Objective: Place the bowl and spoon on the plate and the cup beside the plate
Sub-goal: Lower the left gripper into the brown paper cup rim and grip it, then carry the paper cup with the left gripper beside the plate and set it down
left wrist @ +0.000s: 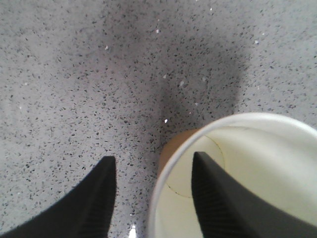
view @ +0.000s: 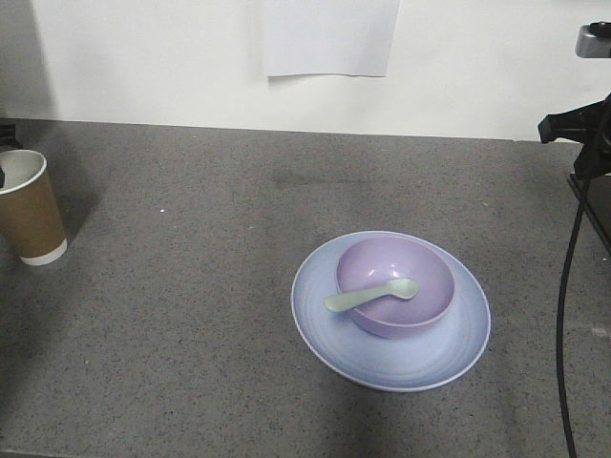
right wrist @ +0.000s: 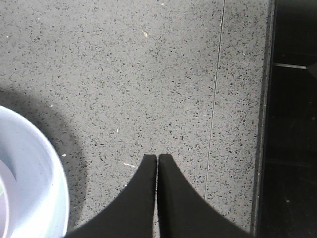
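Two parts done, one left: we judge the bowl and spoon placed, the cup not yet beside the plate.

Front view: we see the bowl (view: 395, 285) sitting on the plate (view: 382, 355), right of centre on the grey surface (view: 191, 286). The spoon (view: 371, 296) lies in the bowl, its handle over the near-left rim. The cup (view: 29, 205) stands upright at the far left edge, well apart from the plate.

Left wrist view: our left end effector (left wrist: 151, 191) is spread, one finger inside the cup (left wrist: 247, 173), the other outside its wall. The rim sits between them; we see no squeeze yet.

Right wrist view: our right end effector (right wrist: 157, 193) is clenched on nothing, fingers touching, above bare surface. The plate (right wrist: 44, 188) edge shows at lower left.

Remaining: grip the cup, carry it next to the plate.
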Robot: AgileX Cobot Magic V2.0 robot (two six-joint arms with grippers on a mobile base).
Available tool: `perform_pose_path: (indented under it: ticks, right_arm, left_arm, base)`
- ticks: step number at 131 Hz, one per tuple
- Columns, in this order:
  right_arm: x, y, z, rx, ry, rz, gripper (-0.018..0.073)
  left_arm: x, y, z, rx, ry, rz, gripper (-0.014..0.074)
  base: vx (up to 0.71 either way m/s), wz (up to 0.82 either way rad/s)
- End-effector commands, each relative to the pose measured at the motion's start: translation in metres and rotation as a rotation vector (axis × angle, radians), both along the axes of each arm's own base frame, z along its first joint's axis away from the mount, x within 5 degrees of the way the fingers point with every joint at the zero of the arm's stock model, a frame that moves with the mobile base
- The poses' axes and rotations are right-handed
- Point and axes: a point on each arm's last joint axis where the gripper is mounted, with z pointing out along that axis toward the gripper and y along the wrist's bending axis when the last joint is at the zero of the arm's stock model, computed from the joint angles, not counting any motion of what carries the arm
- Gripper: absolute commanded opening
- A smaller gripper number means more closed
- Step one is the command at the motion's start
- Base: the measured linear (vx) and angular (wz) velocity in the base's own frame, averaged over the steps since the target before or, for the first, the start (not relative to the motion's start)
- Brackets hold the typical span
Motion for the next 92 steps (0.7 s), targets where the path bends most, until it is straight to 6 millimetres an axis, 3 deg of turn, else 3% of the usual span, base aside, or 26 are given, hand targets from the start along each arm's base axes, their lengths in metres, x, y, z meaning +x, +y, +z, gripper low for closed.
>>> perform_pose_path:
  ticks: [1, 22, 51, 75, 92]
  right_arm:
    - [-0.009, -0.001, 0.026, -0.012, -0.106, -0.002, -0.0008]
    - [-0.009, -0.001, 0.026, -0.012, -0.106, -0.002, -0.0008]
    - [-0.009, -0.001, 0.026, -0.012, -0.105, -0.002, -0.0008]
    - [-0.009, -0.001, 0.026, -0.012, -0.105, -0.002, -0.0008]
    - [-0.009, -0.001, 0.026, -0.012, -0.105, -0.002, -0.0008]
  left_arm:
    - [-0.005, -0.003, 0.030, 0.018, -0.114, -0.032, 0.0240]
    - [-0.004, -0.007, 0.031, 0.000, -0.128, -0.106, -0.0007]
    - [-0.006, -0.025, 0.041, -0.062, -0.172, -0.173, -0.0009]
    - [-0.008, -0.063, 0.059, -0.074, -0.244, -0.278, -0.0008]
    - [-0.010, -0.107, 0.060, -0.090, -0.241, -0.385, -0.0008]
  base:
    - [0.00, 0.00]
    - [0.00, 0.00]
    - [0.00, 0.00]
    - [0.00, 0.00]
    - [0.00, 0.00]
